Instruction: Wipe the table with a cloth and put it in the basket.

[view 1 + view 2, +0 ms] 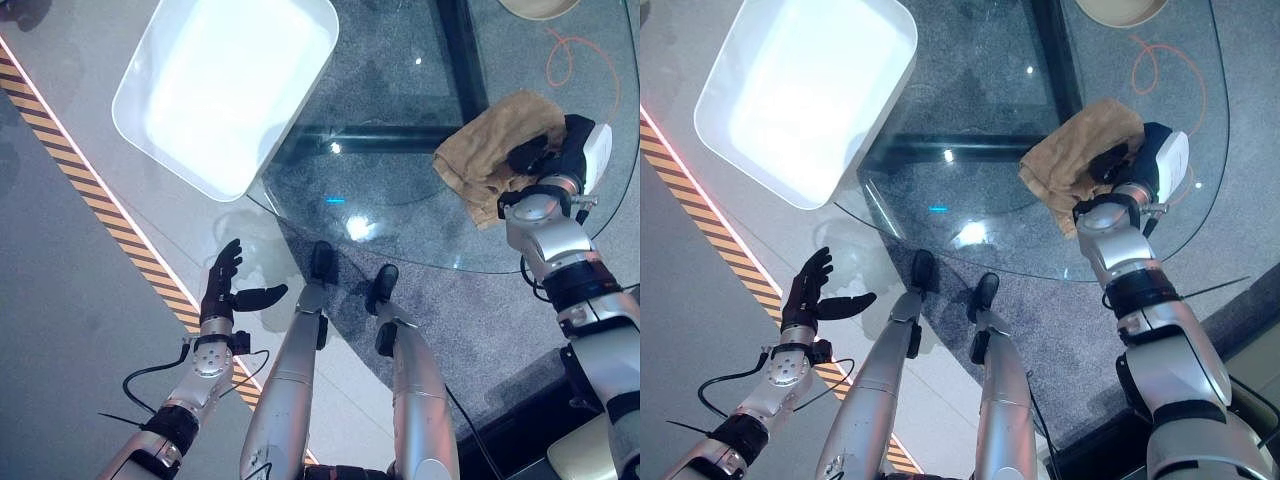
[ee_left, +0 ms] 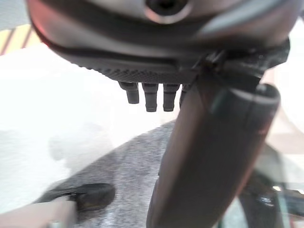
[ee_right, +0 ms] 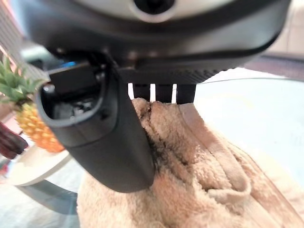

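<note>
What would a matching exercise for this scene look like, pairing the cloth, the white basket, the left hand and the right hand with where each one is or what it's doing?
Things:
1. cloth
2. white basket
3. left hand
4. right hand

States:
A. fingers straight, holding nothing, off the table's edge
B. gripping the cloth, fingers in its folds
C. bunched above the glass table
D. at the table's left edge, overhanging it

Pairs: 1-C, 2-D, 3-A, 4-B

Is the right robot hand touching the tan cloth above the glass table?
Touching. The right wrist view shows the right robot hand pressed into the cloth, thumb sunk in its folds; the left eye view shows it gripping the cloth above the table.
</note>
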